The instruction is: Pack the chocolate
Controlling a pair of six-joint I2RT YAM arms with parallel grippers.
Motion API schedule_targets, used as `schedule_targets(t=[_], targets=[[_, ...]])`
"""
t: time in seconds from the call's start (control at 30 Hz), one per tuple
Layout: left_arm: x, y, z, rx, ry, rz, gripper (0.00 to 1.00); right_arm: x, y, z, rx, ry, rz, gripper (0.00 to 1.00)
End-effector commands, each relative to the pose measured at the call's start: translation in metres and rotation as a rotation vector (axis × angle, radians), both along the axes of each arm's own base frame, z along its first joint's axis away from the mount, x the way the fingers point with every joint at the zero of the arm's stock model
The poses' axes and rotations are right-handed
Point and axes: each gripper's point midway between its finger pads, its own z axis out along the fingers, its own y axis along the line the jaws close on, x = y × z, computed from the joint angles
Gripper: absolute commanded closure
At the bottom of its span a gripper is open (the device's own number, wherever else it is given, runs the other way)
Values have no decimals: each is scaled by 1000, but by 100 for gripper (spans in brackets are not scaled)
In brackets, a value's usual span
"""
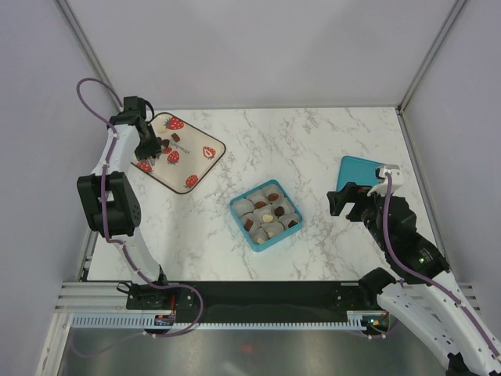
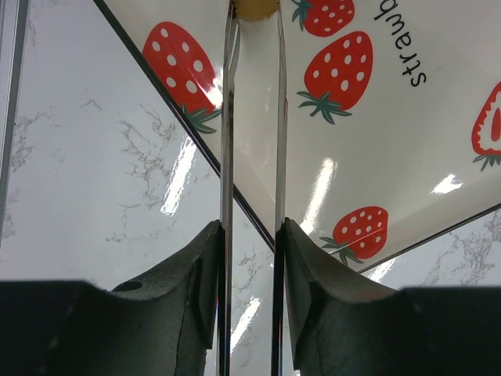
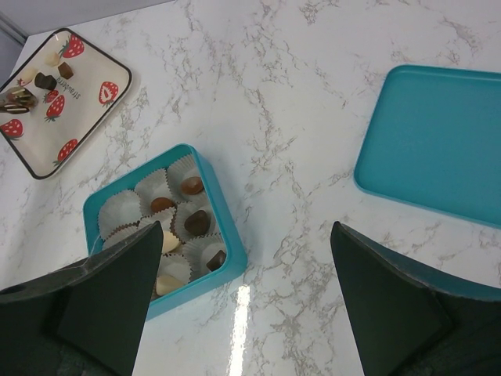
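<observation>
Loose chocolate pieces (image 1: 176, 138) lie on the strawberry-print tray (image 1: 200, 164) at the back left; in the right wrist view a cream piece (image 3: 53, 57) and dark ones (image 3: 66, 70) show there. My left gripper (image 1: 149, 147) hangs over the tray's left part, its thin metal blades (image 2: 228, 117) closed on a light brown chocolate (image 2: 254, 6) at their tips. The teal box (image 1: 239, 225) of paper cups at mid-table holds several chocolates (image 3: 196, 222). My right gripper (image 3: 246, 227) hovers open and empty over the marble, right of the box.
The teal lid (image 1: 358, 172) lies flat at the right, just behind my right gripper (image 1: 348, 200). The lid (image 3: 438, 149) also fills the upper right of the right wrist view. Grey walls and metal posts bound the marble table (image 1: 313, 141).
</observation>
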Motion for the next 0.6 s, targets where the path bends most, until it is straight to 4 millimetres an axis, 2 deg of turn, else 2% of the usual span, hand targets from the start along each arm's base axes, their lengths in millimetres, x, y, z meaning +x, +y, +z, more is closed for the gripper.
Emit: schedule_targets(t=[0.0,0.07,0.27,0.3,0.37,0.4,0.47,0.5,0.57], targets=[[-2,-5,15,5,-22,-51,62,1,2,12,29,-38,3,4],[-7,-10,19,-5,-19,-61,63,1,3,12,33,-37,6,3],[-33,-48,38,-15,-15,-150,68,1,-1,19,25,-49,-7,3],[-40,-69,38,-6,5,-204,68,1,-2,20,23,-50,-11,3],[-51,-85,48,3,5,-255,70,1,-6,23,4,-55,-24,3],[-56,-103,53,18,3,-304,70,1,-7,23,-1,-55,-29,4],[-72,-120,64,18,13,-362,70,1,-10,24,-13,-57,-40,3],[-80,-140,69,4,14,-418,70,2,-11,25,-14,-58,-45,3],[-97,-158,81,-8,15,-478,70,2,-11,24,-15,-55,-43,3]])
